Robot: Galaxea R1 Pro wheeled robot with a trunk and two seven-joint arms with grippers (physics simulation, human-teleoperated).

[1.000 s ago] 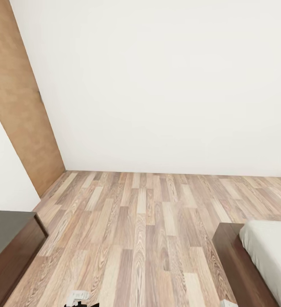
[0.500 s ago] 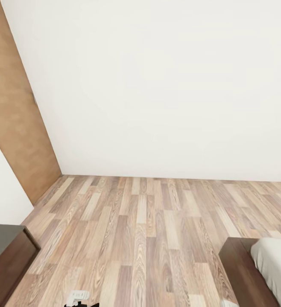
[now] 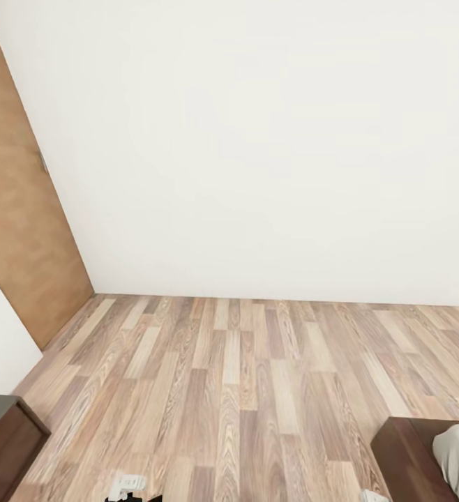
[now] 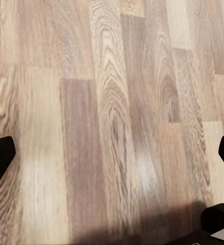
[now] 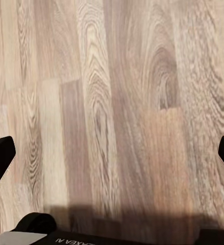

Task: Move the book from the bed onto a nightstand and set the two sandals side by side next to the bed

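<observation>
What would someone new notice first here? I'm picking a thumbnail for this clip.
A big blank white wall takes up most of the head view, above a wood-plank floor. A light-brown wooden door leans in at the left, and two dark wooden corners frame the bottom: a low cabinet at lower left and the bed with its pale mattress at lower right. In both wrist views, wide-open black fingers hang over bare planks.
</observation>
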